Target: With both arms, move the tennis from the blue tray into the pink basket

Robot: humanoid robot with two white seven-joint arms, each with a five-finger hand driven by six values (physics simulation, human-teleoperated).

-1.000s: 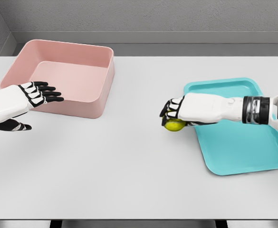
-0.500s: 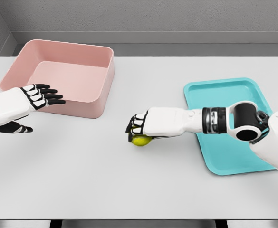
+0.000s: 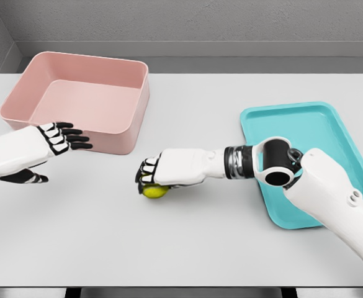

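A yellow-green tennis ball (image 3: 155, 190) sits low over the white table, mostly covered from above by my right hand (image 3: 149, 176), whose fingers are shut on it. The right arm stretches leftward from the blue tray (image 3: 321, 121) at the right. The pink basket (image 3: 82, 99) stands at the back left, with nothing inside it. My left hand (image 3: 66, 138) hovers in front of the basket's near wall, fingers spread and pointing right, holding nothing. About a hand's width of table separates the two hands.
The white table (image 3: 181, 248) runs to a front edge at the bottom of the view. A grey wall closes the back. The blue tray holds no objects.
My right hand has carried the tennis ball leftward off the blue tray and across the table centre. My left hand has drifted slightly right and down toward it.
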